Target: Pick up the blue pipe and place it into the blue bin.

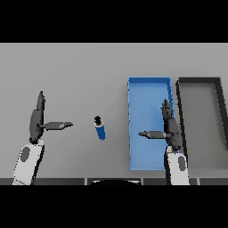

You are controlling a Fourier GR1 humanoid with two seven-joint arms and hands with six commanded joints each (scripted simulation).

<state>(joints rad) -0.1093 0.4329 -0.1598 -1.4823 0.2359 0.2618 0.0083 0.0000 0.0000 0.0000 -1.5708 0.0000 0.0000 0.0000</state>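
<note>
A short blue pipe (100, 130) with a dark cap at its far end lies on the grey table, between my two hands. The blue bin (141, 93) stands to its right, a long open tray. My right hand (171, 128) hovers over the bin's right side, fingers straight and thumb pointing left, holding nothing. My left hand (36, 120) is at the left of the table, open too, its thumb pointing right toward the pipe, a clear gap away from it.
A dark grey bin (219, 89) stands right beside the blue bin, against its right wall, reaching the view's right edge.
</note>
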